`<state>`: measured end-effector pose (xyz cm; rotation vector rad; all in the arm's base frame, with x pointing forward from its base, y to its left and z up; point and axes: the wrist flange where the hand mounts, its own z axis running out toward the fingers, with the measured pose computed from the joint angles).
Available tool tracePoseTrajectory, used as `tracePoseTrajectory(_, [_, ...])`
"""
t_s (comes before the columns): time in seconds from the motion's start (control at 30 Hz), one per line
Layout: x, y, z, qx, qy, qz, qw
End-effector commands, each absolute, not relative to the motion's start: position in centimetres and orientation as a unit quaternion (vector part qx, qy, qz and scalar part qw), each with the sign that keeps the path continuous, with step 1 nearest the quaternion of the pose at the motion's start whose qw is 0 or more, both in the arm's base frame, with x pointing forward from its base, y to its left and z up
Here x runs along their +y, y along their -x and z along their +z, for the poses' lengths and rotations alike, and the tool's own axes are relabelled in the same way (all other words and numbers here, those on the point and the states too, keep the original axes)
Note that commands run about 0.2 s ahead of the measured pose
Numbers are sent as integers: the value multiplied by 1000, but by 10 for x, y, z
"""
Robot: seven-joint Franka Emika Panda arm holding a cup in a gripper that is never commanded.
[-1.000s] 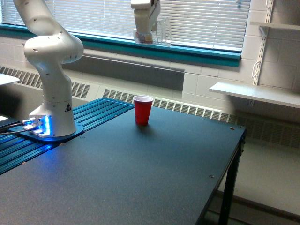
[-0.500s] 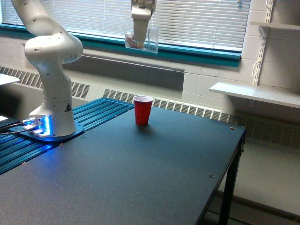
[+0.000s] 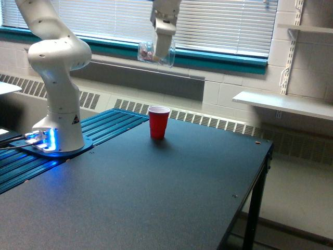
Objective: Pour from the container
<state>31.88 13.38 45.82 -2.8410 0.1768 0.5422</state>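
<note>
Since the previous frame the container (image 3: pixel 148 53) has tipped further toward the exterior view's right and dropped slightly; dark bench (image 3: pixel 156 192) carries white arm base (image 3: pixel 56 78) and upright red cup (image 3: pixel 158 122); end effector (image 3: pixel 162 49) grips the container, high above the cup.

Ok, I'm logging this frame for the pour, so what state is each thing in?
container: held in the air, tipped, above the red cup.
gripper: shut on the container.
red cup: upright on the table, mouth open.
table: dark top, no spill seen.
</note>
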Motion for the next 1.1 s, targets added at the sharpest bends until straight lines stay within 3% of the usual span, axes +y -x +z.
tracePoseTrajectory(0.03, [155, -319, 448, -15, 975, 192, 113])
tracePoseTrajectory(0.8, [185, -301, 414, -173, 967, 183, 42])
tracePoseTrajectory(1.1, [186, -289, 406, -239, 958, 160, -10])
